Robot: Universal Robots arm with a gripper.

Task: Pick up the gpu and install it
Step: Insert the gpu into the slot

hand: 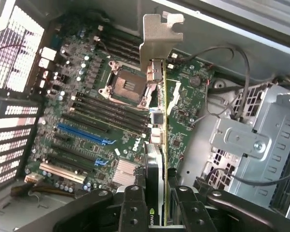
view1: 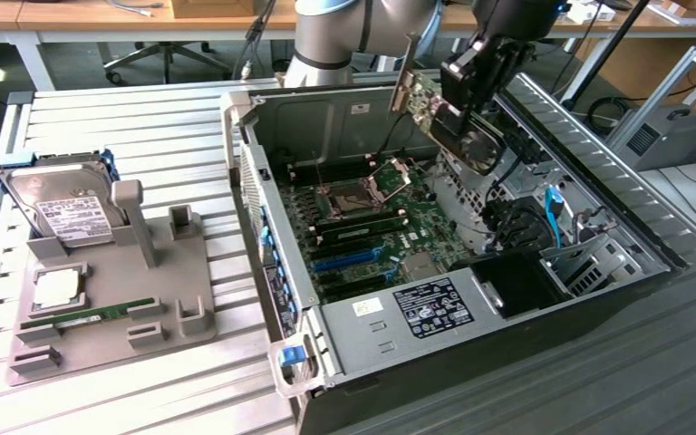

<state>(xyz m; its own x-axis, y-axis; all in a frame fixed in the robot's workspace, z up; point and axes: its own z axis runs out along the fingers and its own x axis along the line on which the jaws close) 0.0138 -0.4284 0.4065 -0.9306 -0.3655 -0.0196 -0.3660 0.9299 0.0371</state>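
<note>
The gpu is a thin card with a green board, a dark cooler and a silvery end bracket. My gripper is shut on it and holds it tilted in the air above the far side of the open computer case. In the wrist view the gpu runs edge-on away from the camera, clamped between both black fingers. Below it lies the green motherboard with its CPU socket, dark memory slots and blue expansion slots.
To the exterior view's left, a grey fixture carries a hard drive in a blue frame, a CPU and a green RAM stick. Drive cages and cables crowd the case's right side. The slatted table surrounds everything.
</note>
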